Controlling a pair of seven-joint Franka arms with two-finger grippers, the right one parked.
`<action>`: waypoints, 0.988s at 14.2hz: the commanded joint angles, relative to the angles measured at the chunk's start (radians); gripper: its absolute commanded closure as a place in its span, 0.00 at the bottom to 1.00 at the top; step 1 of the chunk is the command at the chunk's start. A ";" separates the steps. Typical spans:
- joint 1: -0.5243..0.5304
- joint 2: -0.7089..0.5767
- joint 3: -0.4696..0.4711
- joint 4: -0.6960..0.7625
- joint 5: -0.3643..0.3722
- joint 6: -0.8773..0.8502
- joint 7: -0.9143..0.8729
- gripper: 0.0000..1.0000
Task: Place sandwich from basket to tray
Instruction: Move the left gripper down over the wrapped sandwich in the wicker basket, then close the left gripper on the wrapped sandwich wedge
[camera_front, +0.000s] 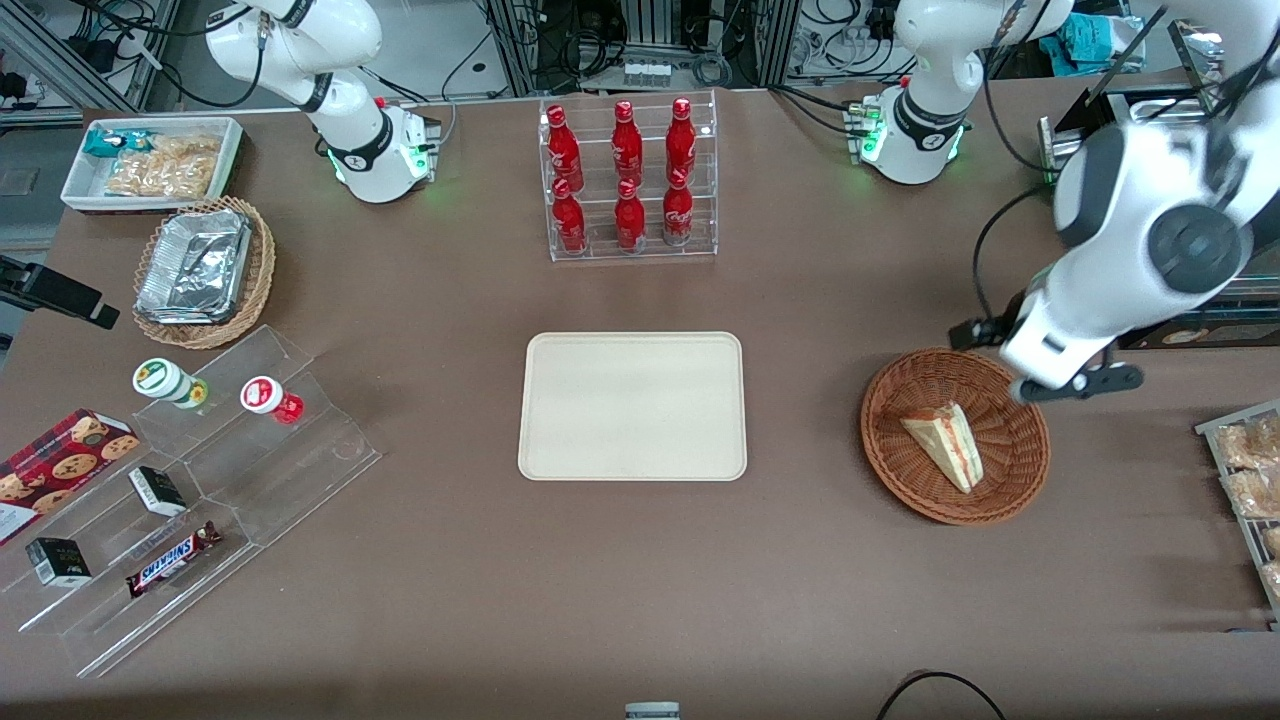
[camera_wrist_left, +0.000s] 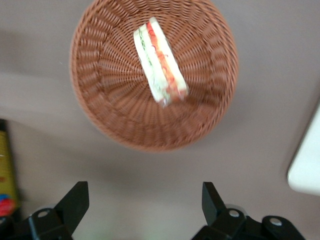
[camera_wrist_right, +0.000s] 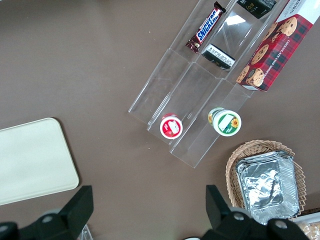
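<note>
The sandwich (camera_front: 945, 443) (camera_wrist_left: 159, 62), a pale wedge with red and green filling, lies inside the round reddish-brown wicker basket (camera_front: 900, 385) (camera_wrist_left: 100, 100). My left gripper (camera_front: 1062, 385) (camera_wrist_left: 144, 202) hovers over the basket's rim, on the side farther from the front camera than the sandwich. It is open, its fingers wide apart with only bare table between them. The cream tray (camera_front: 632, 405) (camera_wrist_left: 306, 165) (camera_wrist_right: 30, 160) lies flat at the table's middle with nothing on it, beside the basket toward the parked arm's end.
A clear rack of red bottles (camera_front: 628, 180) stands farther from the front camera than the tray. A tan basket of foil containers (camera_front: 200, 270), a white snack bin (camera_front: 150, 160) and an acrylic step display (camera_front: 200, 480) sit toward the parked arm's end. Packaged snacks (camera_front: 1250, 480) lie at the working arm's end.
</note>
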 joint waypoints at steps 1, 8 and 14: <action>0.001 0.083 0.000 0.007 0.000 0.064 -0.124 0.00; 0.020 0.234 0.031 -0.056 -0.013 0.336 -0.242 0.00; 0.033 0.289 0.031 -0.085 -0.010 0.455 -0.259 0.11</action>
